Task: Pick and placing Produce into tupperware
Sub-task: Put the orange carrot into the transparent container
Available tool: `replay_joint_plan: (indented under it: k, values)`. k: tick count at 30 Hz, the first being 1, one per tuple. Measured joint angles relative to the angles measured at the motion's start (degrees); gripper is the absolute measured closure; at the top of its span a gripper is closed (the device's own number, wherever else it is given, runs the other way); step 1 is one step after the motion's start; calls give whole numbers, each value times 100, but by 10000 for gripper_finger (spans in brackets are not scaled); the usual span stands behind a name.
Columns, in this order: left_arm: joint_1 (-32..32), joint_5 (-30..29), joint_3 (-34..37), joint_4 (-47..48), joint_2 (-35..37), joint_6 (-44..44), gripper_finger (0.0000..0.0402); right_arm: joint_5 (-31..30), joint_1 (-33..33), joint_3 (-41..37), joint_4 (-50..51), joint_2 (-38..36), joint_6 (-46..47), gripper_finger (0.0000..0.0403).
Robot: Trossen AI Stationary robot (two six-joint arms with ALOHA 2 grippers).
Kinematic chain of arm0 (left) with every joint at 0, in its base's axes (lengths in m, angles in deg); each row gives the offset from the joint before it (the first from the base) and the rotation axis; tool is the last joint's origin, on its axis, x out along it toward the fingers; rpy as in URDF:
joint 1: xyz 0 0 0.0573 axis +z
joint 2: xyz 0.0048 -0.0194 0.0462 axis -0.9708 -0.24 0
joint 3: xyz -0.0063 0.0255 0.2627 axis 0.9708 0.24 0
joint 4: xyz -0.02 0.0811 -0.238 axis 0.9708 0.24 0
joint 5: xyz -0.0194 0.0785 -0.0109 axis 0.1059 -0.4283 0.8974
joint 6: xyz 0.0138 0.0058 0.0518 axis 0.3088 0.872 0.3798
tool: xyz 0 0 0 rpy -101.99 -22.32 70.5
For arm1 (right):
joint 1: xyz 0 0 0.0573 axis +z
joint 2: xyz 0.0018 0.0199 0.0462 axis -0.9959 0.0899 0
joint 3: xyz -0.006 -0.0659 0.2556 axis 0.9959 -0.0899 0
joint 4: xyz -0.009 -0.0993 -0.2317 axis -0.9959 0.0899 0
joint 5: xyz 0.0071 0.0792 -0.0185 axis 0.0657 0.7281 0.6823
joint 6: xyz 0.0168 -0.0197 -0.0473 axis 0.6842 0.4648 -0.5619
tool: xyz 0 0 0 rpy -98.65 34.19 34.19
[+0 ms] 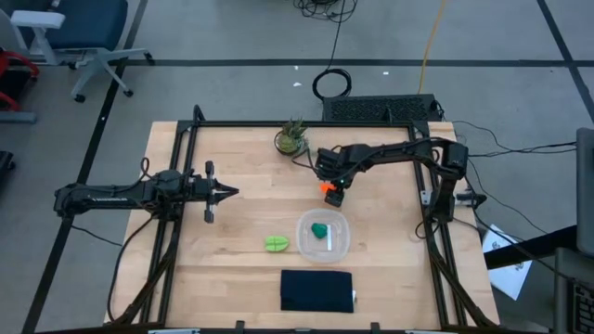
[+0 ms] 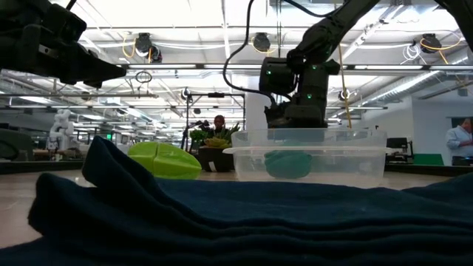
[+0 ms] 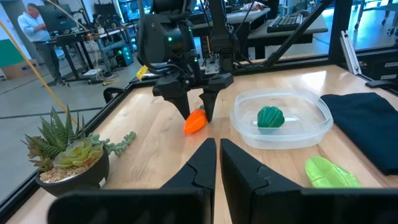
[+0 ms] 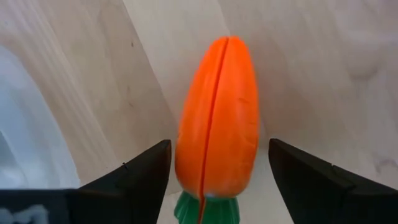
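Observation:
The orange carrot (image 4: 217,112) with its green tip lies on the bare wood just beyond the far rim of the clear tupperware (image 1: 342,249). My right gripper (image 4: 217,149) is open and points down over the carrot, one finger on either side of it (image 3: 194,109); a gap shows beside at least one finger. The dark green lump (image 3: 270,116) rests on the floor of the tupperware. On the table left of the container lies the lime-green leafy piece (image 1: 277,244). My left gripper (image 1: 230,192) is shut and hovers over the table's left half, holding nothing.
A black pad (image 1: 316,289) lies at the near edge, in front of the tupperware. A potted plant (image 1: 291,139) stands near the far edge, left of my right arm. Bare wood lies between my left gripper and the carrot. People stand in the room beyond.

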Motion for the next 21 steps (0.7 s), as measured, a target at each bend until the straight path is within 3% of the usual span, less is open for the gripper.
replay_joint_plan:
  k: [16, 21]
  values:
    - [0, -2, 1, -2, 0, -2, 376, -2, -2, -63, -228, -5, 28, 260]
    - [0, -2, 0, -2, 0, -2, 376, -2, -2, -61, -227, -5, 30, 256]
